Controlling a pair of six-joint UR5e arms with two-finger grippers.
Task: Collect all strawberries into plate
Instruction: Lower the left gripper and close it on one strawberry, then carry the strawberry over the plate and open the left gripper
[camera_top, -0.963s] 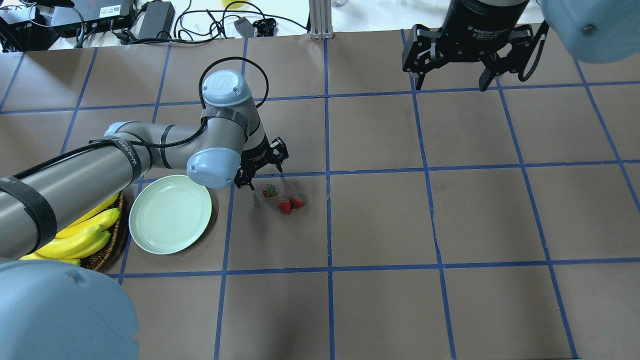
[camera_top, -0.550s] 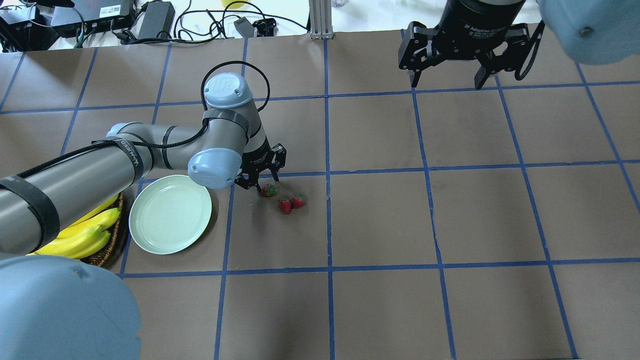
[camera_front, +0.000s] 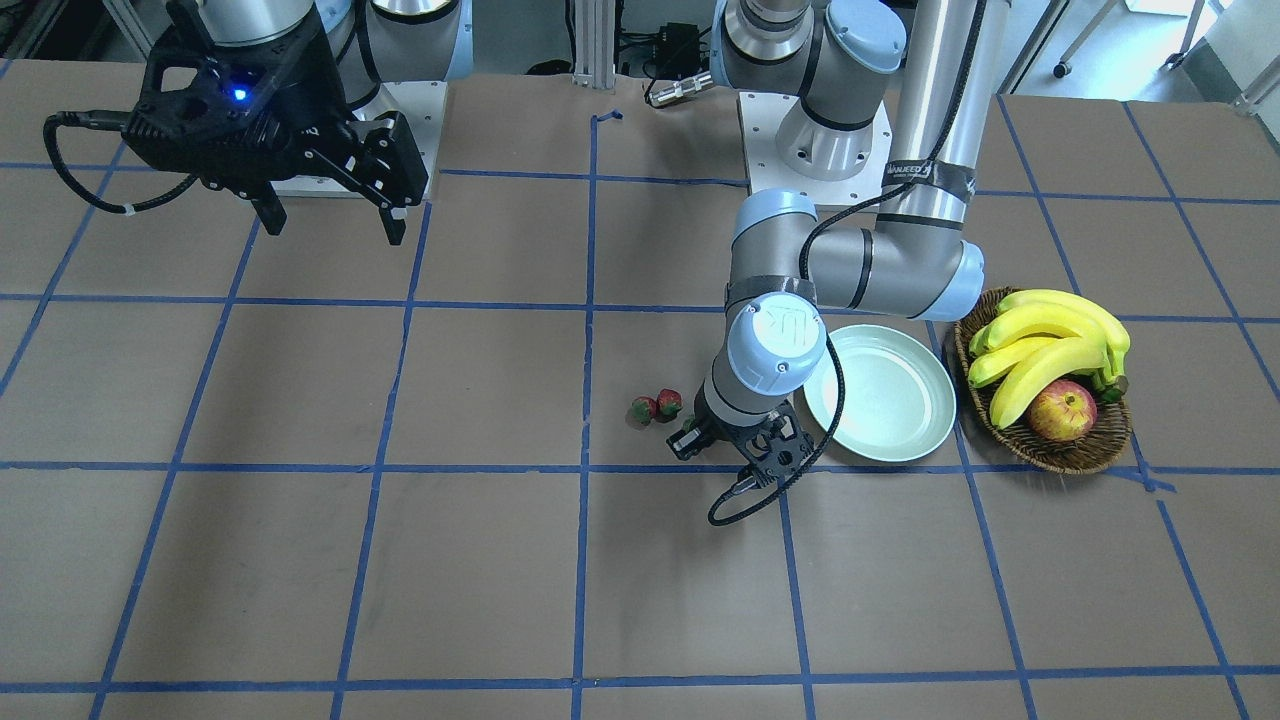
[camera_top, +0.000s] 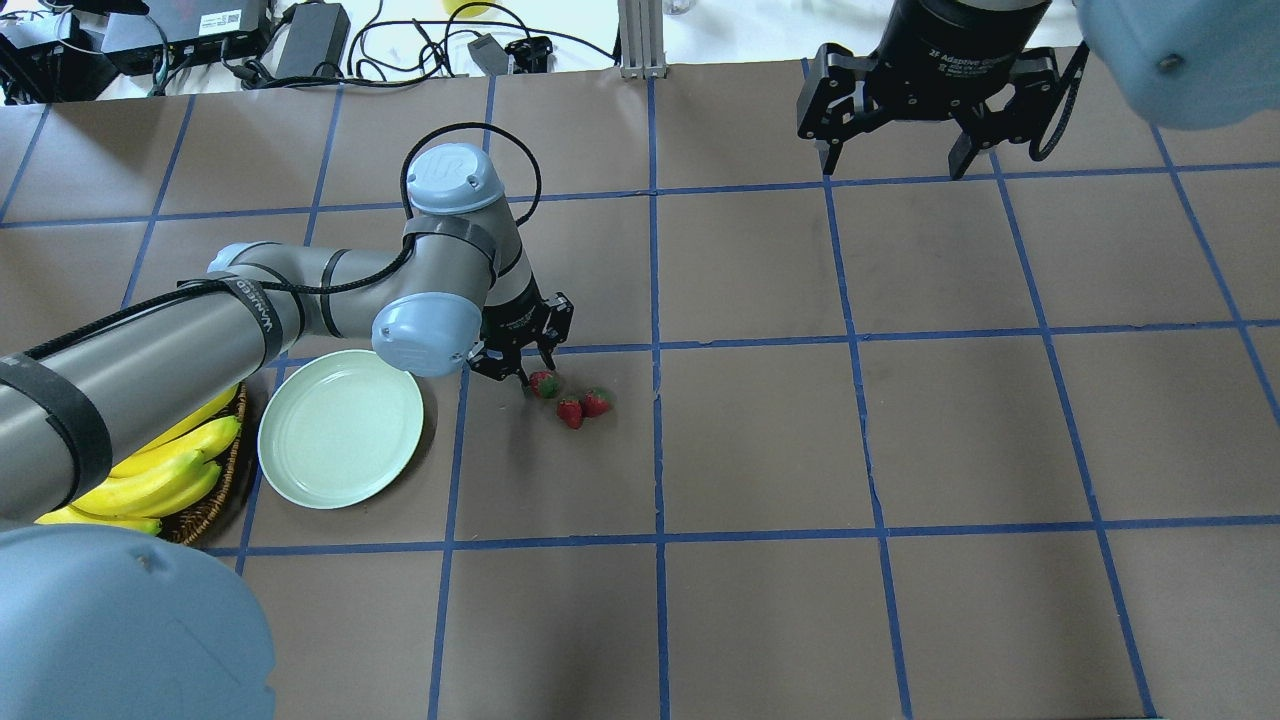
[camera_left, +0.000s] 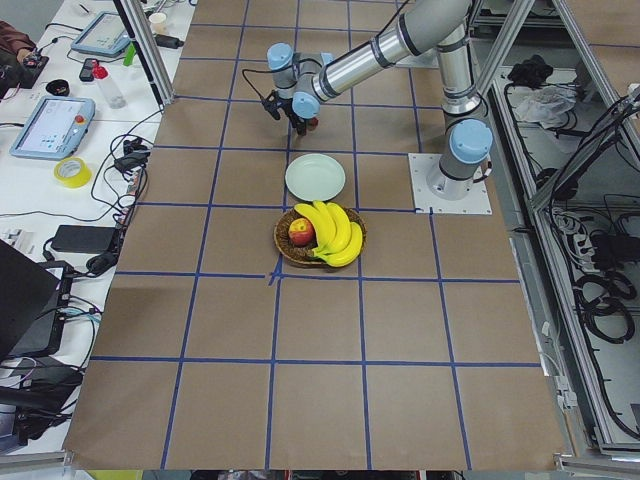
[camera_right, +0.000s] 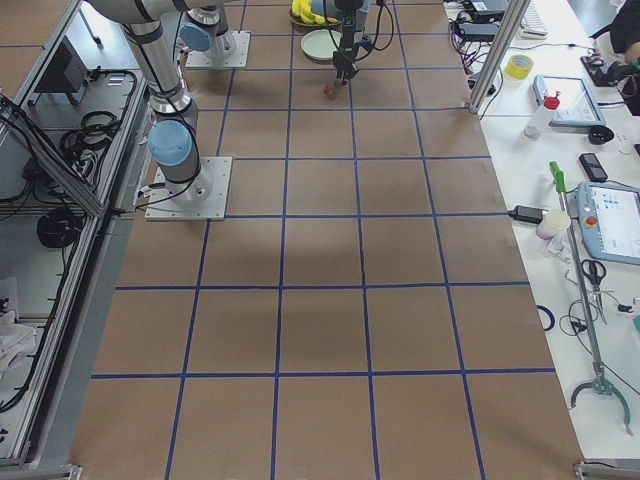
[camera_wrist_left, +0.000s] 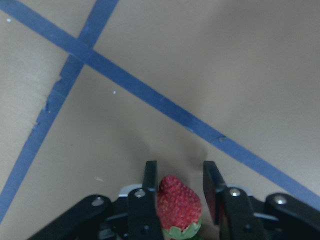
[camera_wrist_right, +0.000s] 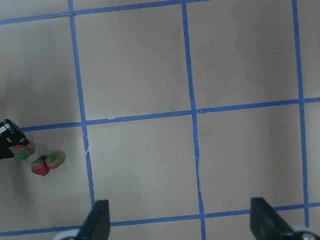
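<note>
**Now straddling the first berry, not yet clamped**

Across the brown table (camera_top: 760, 440), the left arm (camera_top: 200, 340) reaches out over the far rim of the plate (camera_top: 340, 430), which holds no fruit yet. A basket (camera_top: 205, 515) of bananas (camera_top: 165, 470) sits just beside the plate on the side away from the berries.

The left gripper (camera_top: 537, 375) hangs low, just off the plate's rim, with its jaws apart. The right gripper (camera_top: 895, 165) is also spread wide, well apart from the plate and much farther from the fruit, so this pick looks like the left arm's job.

All three berries lie on the table near the plate. In the wrist view the nearest strawberry (camera_wrist_left: 177, 205) sits between the two fingers (camera_wrist_left: 150, 185). It is against or almost against one of them, with a gap to the other. Its long axis runs along the fingers, leafy top toward the palm and tip pointing outward, so the jaws would close across its narrow width. The other two strawberries (camera_top: 583, 407) touch each other a little farther from the plate.

A second ago the fingertips stood short of this berry, toward the top edge of the top view. Since then the gripper has slid slightly toward the bottom edge of that view and partly closed, so the berry is now inside the gap. The fruit itself has hardly shifted.
</note>
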